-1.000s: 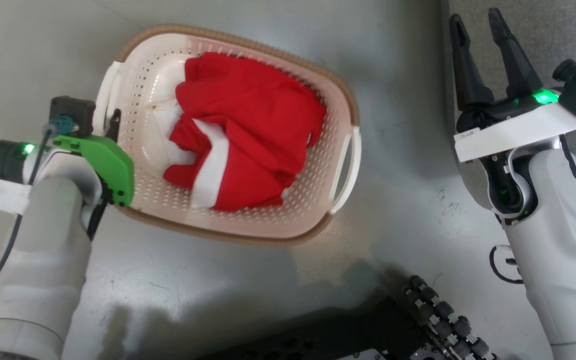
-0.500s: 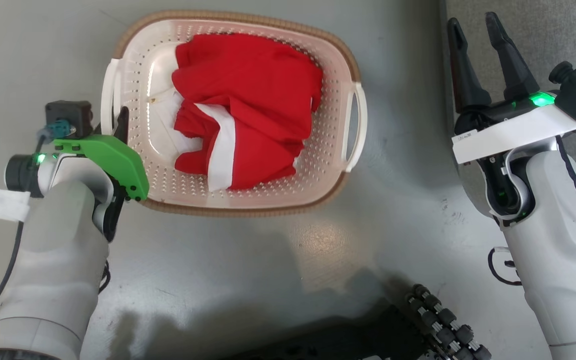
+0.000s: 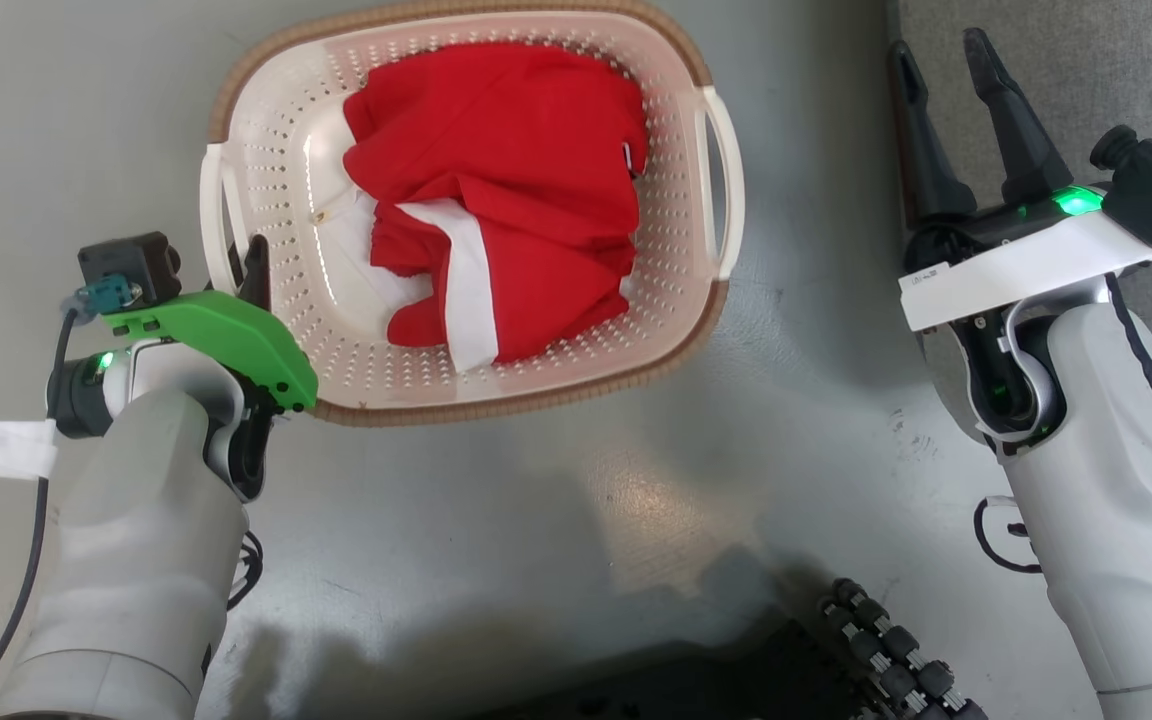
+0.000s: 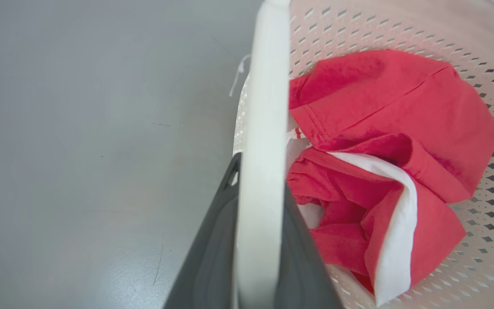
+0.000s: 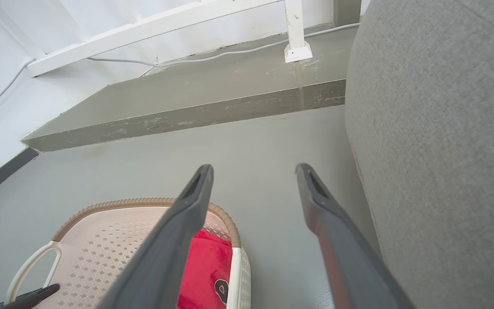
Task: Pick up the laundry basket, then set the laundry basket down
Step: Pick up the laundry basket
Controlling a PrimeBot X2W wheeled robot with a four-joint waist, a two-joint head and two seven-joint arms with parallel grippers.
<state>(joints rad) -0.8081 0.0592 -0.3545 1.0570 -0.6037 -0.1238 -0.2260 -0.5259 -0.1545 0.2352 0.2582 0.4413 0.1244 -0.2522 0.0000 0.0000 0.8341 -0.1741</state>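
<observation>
Cream-white perforated plastic under a brown woven-look rim: that's the laundry basket (image 3: 666,290), sitting high in the head view over the grey floor (image 3: 536,560), with a red-and-white garment (image 3: 506,180) bundled inside. And the left gripper (image 3: 244,262) has it! The left wrist view shows the two dark fingers (image 4: 212,240) closed narrowly around the basket's left loop handle (image 4: 262,128), one on the outer face and one on the inner, with the white bar pinched between them.

Over on the other side, the right gripper (image 3: 936,45) is holding nothing at all. Its fingers are spread wide and pointing away, well apart from the basket's right handle (image 3: 726,180) and just beside a grey upholstered surface (image 5: 444,128).

So where does the task stand? The grasp looks made, and that's the first job done. Whether the basket is actually off the floor is hard to call from here. The near rim seems to cast a soft shadow, but no clear gap shows beneath it. Judging by a one-handed hold on a single end, the basket would likely hang tilted if raised. What remains, by this reading, is only the release.
</observation>
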